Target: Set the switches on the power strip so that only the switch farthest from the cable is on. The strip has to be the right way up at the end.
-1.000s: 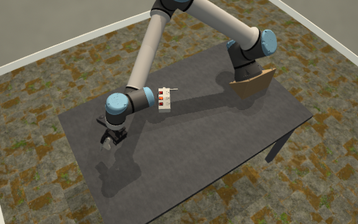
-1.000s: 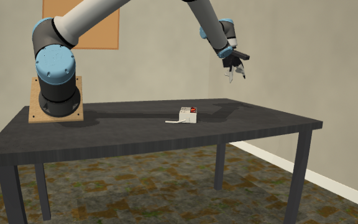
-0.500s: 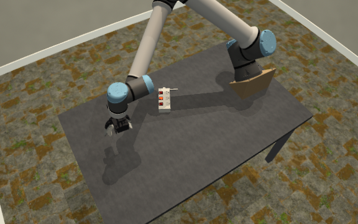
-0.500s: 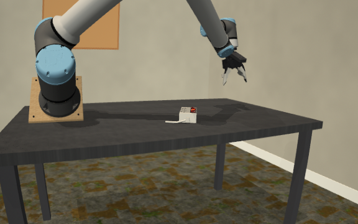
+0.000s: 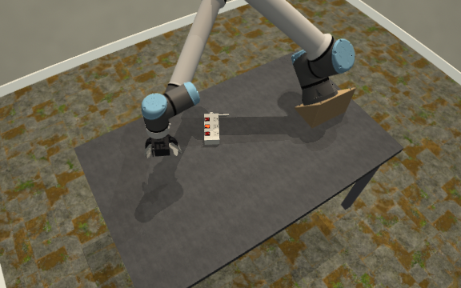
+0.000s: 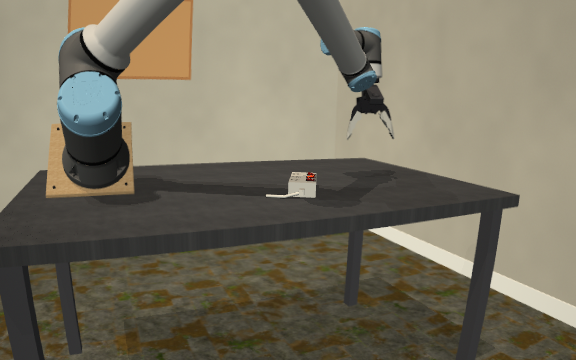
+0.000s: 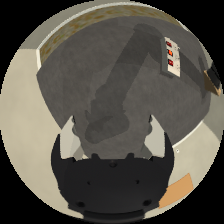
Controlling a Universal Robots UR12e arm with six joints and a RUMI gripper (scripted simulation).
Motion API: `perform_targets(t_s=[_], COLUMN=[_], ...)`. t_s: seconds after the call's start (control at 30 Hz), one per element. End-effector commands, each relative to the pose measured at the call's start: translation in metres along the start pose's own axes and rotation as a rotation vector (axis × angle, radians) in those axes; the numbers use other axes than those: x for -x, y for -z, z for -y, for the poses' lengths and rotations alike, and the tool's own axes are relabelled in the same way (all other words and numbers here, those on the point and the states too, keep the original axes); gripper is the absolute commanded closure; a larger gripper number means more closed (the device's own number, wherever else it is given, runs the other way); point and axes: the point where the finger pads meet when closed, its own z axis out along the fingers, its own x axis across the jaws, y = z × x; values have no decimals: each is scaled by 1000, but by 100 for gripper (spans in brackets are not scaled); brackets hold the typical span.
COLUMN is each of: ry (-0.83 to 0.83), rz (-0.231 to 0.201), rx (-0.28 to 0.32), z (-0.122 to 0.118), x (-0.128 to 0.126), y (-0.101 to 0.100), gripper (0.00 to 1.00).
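A white power strip (image 5: 211, 129) lies face up on the dark table, with three red switches in a row along its top; the middle one (image 5: 206, 126) glows brighter orange. A short white cable (image 5: 223, 114) leaves its far end. The strip also shows in the exterior view (image 6: 303, 184) and at the upper right of the wrist view (image 7: 172, 56). My gripper (image 5: 162, 151) hangs open and empty, high above the table, to the left of the strip and well apart from it. It shows in the exterior view (image 6: 369, 129) and the wrist view (image 7: 112, 131).
The arm's base stands on a wooden plate (image 5: 326, 106) at the table's far right corner. The arm's long links (image 5: 192, 44) pass over the table behind the strip. The table's edges drop to a patterned floor on all sides.
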Motion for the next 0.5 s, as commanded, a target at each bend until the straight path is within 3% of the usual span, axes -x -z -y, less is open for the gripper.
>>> perform_targets(t_s=[0.0, 0.47], ry=[-148, -504], rz=[-44, -121], rx=[-14, -59], z=[28, 89], x=[-20, -77], y=[-3, -13], gripper=[0, 0])
